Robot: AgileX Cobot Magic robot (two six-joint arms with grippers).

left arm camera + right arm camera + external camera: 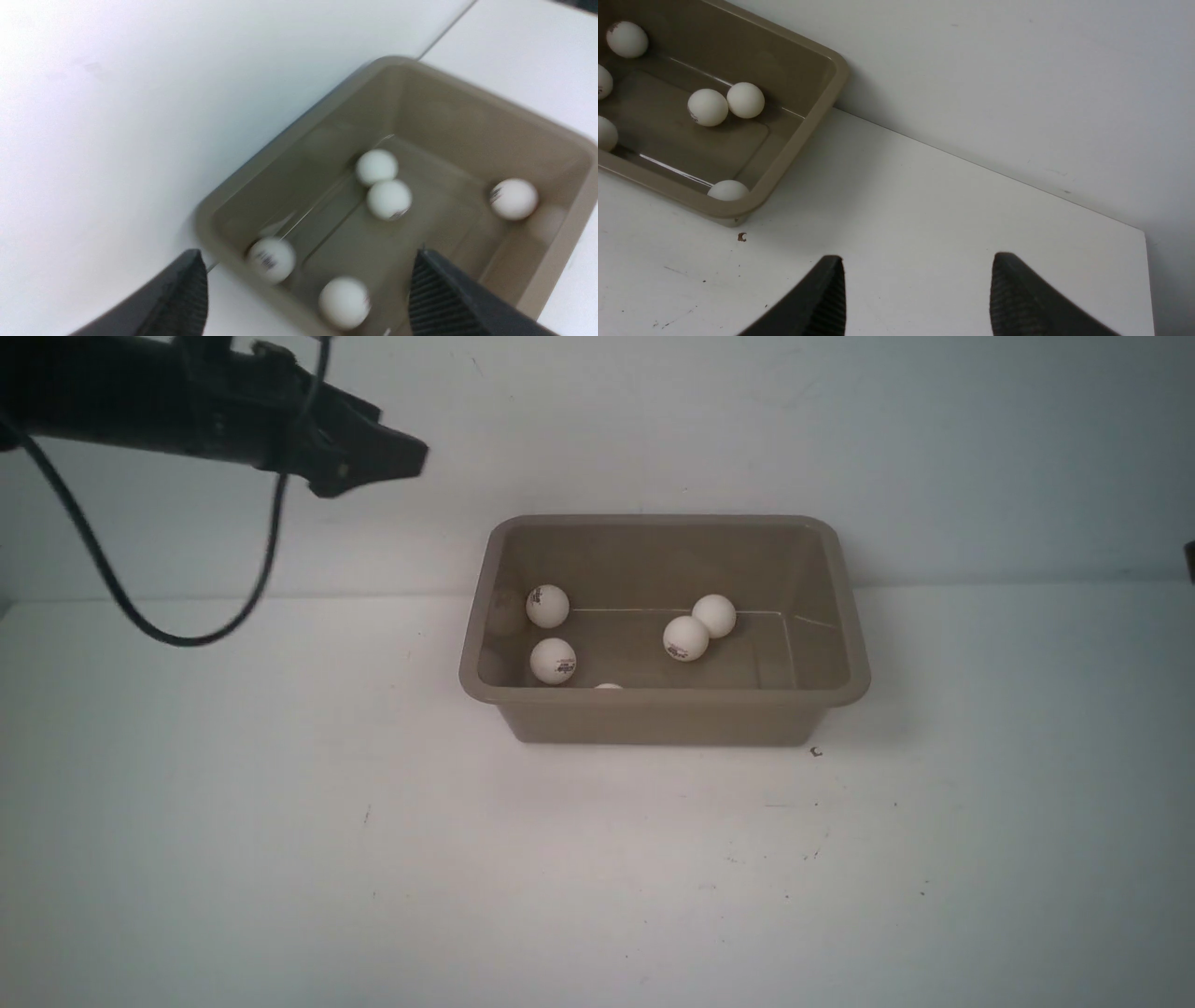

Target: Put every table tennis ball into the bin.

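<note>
Sitting in the bin, all six table tennis balls; two blur in the left wrist view. Left gripper gapes empty above, right gripper apart, holding nothing. Risk: a lively ball could bounce out.

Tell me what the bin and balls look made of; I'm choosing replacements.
The bin looks like molded plastic, taupe-brown and semi-gloss: its rounded corners and walls show light streaks. The table tennis balls look like thin matte white plastic, probably celluloid-type, with no glare and small dark printed logos.
</note>
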